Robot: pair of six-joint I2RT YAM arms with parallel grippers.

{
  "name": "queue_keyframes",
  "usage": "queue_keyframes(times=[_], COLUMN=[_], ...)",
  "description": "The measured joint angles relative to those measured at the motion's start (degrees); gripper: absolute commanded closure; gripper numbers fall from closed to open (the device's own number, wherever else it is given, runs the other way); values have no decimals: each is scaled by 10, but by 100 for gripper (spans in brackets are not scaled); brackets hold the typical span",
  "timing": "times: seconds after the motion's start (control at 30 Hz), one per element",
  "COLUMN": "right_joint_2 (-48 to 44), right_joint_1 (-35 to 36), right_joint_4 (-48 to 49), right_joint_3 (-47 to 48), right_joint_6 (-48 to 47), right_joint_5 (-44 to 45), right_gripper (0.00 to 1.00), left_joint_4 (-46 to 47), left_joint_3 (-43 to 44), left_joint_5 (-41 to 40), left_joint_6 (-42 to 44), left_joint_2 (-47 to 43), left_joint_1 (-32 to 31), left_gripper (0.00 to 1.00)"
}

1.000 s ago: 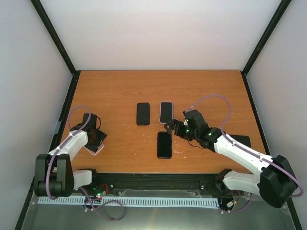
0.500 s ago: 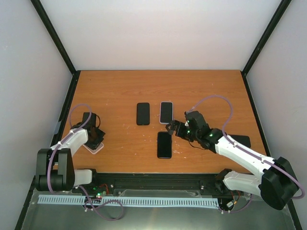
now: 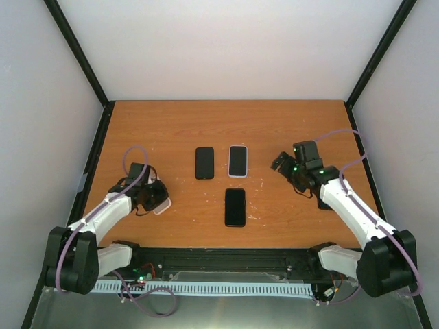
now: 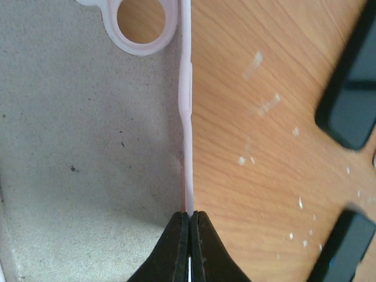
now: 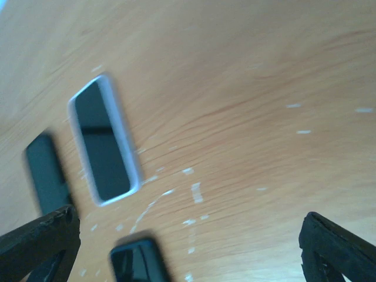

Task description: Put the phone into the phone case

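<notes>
Three phones lie mid-table: a black one (image 3: 204, 162), a white-edged one (image 3: 237, 161) and a black one (image 3: 234, 206) nearer the arms. The pale pink phone case (image 3: 162, 204) lies on the left, open side up, showing a grey lining (image 4: 88, 147) and a round camera hole. My left gripper (image 4: 189, 214) is shut on the case's thin side wall (image 4: 185, 106); from above the left gripper (image 3: 152, 197) sits at the case's right edge. My right gripper (image 3: 278, 164) hangs open to the right of the white-edged phone (image 5: 103, 141), nothing between its fingers (image 5: 338, 247).
A dark flat object (image 3: 321, 203) lies partly under the right forearm. White scuff marks (image 5: 194, 191) dot the wood. Black frame posts and grey walls bound the table; its near edge runs along the arms' base rail (image 3: 219, 257).
My left gripper has shut on the case's wall and drawn the case rightwards toward the middle. The right arm has pulled away from the near black phone, swinging right and farther back, still open.
</notes>
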Motion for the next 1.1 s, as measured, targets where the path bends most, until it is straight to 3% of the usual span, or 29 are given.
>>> queue_keyframes(times=[0.27, 0.53, 0.77, 1.1], right_joint_2=[74, 116, 161, 187], right_joint_1=[-189, -331, -372, -401], right_joint_4=[-103, -91, -81, -58], right_joint_3=[26, 2, 1, -21], right_joint_6=[45, 45, 50, 59], right_joint_5=[78, 101, 101, 85], right_gripper=[0, 0, 0, 0], left_joint_4=[12, 17, 24, 26], left_joint_3=[9, 66, 105, 114], left_joint_5=[18, 12, 2, 1], left_joint_6=[3, 3, 4, 5], left_joint_2=[22, 79, 140, 162], left_joint_1=[-118, -234, -322, -349], left_gripper=[100, 100, 100, 98])
